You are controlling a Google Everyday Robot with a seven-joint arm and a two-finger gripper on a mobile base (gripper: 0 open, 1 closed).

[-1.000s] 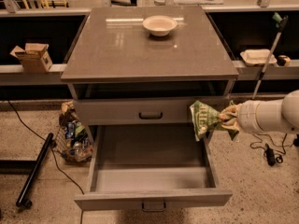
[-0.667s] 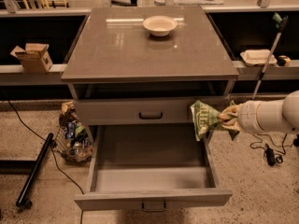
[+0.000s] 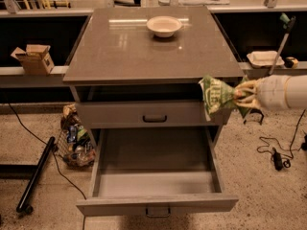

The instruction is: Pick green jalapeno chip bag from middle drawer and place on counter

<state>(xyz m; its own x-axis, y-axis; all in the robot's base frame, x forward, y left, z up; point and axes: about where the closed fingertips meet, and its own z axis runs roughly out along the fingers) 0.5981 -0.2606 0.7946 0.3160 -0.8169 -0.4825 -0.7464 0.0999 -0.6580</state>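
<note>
Aloft, bag [image 3: 216, 96] in gripper [image 3: 241, 97] beside counter [image 3: 139, 51]

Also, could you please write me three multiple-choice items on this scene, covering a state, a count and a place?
1. The middle drawer is: A shut; B pulled open; C taken out.
2. How many bowls stand on the counter? A none; B one; C three.
3. The green jalapeno chip bag is: A in the drawer; B on the counter; C held by the gripper off the counter's front right corner.
Answers: 1 B, its bare inside shows. 2 B, a single white bowl. 3 C, the gripper is shut on it in the air.
</note>
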